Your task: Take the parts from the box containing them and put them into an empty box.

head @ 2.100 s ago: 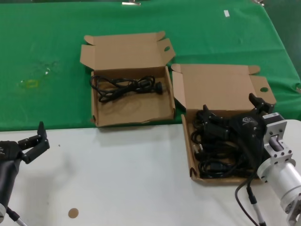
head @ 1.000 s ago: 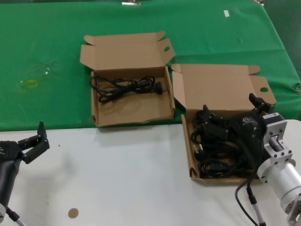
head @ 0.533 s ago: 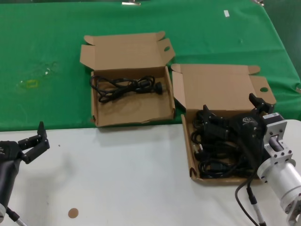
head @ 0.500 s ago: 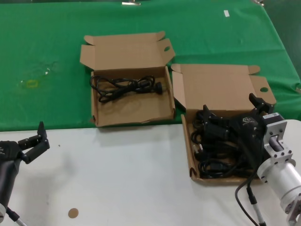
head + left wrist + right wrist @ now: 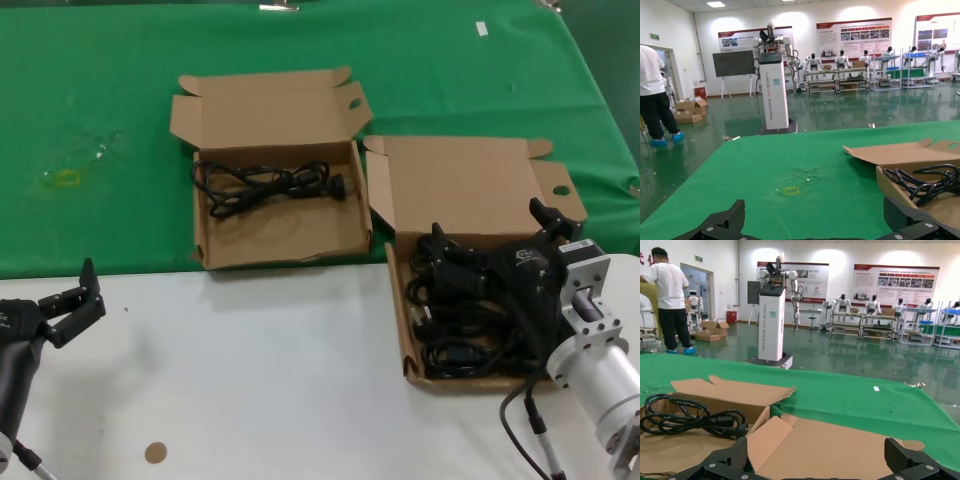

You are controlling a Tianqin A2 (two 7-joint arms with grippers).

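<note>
Over the full box, the right hand stays spread wide, unmoved.

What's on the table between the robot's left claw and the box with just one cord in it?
Nothing. In the head view, only bare white table and a strip of green cloth separate the left gripper from the box holding one cord.

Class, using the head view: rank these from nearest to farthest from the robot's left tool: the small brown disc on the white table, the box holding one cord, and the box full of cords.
Measured from the left tool:
1. Brown disc, on the white table, nearest the camera.
2. Box holding one cord, toward the middle on the green cloth.
3. Box full of cords, far across on the robot's right.
</note>
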